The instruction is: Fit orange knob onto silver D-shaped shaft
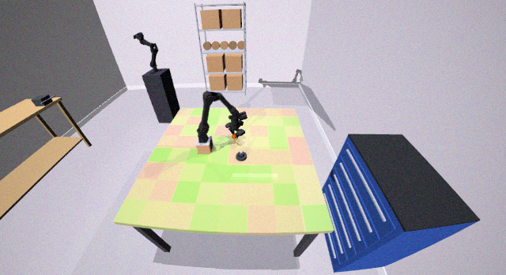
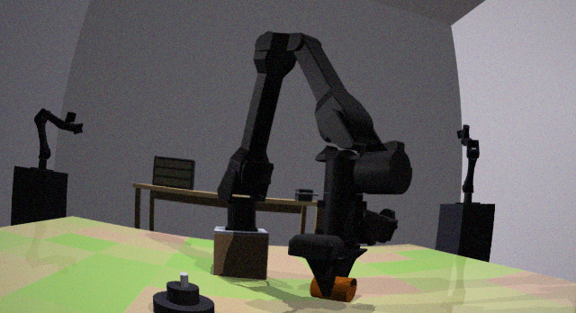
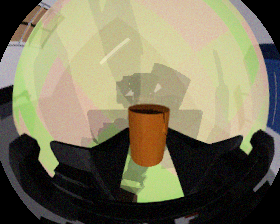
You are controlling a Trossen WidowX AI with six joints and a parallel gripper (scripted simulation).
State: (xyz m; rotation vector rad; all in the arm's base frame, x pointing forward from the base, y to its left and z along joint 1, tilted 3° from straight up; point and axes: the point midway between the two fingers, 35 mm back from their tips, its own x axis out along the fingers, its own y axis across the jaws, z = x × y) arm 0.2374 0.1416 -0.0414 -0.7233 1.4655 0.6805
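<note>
The orange knob (image 1: 234, 136) (image 2: 346, 290) (image 3: 147, 142) lies on its side between the fingers, its axis about level, a little above the table top. In the wrist view its far end shows a dark face inside an orange rim, with a dark mark at the right; the hole's flat side cannot be made out. My gripper (image 1: 234, 134) (image 2: 337, 286) (image 3: 147, 130) is shut on the knob and points down. The black round pedestal (image 1: 241, 157) (image 2: 163, 300) stands apart from the knob, its silver shaft (image 2: 184, 280) upright and bare. The pedestal is not in the wrist view.
The arm's base block (image 1: 204, 148) (image 2: 240, 254) stands on the patchwork table (image 1: 221, 216) (image 2: 90, 281), left of the gripper. A blue cabinet (image 1: 419, 172) (image 3: 277, 97) is beside the table's right edge. A shelf rack, a side bench and other arms on plinths stand further off.
</note>
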